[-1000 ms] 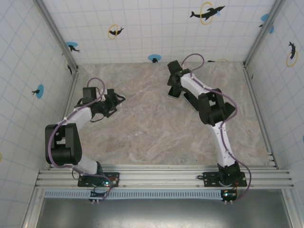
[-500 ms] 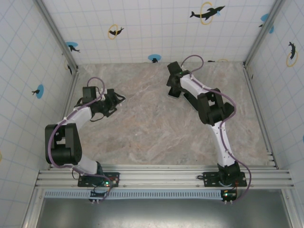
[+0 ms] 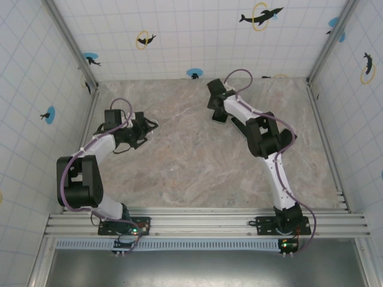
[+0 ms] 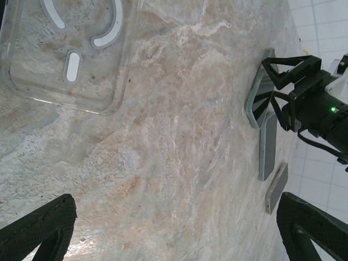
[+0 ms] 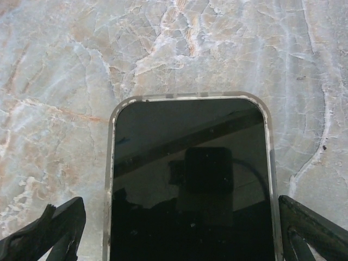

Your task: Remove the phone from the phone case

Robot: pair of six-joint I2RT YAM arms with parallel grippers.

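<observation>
Phone (image 5: 190, 185) lies screen-up on the table (image 5: 81, 54) under the right gripper (image 5: 179, 234), whose jaws stand wide. Clear case (image 4: 65, 49) lies flat well apart from it, just before the left gripper (image 4: 174, 228), likewise spread wide.

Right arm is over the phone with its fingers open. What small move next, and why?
Probably lower the right gripper a little and close it on the phone. The dark-screened, silver-rimmed phone lies flat on the marble table between open fingers, ungripped, and the clear plastic phone case lies empty near the left gripper.
</observation>
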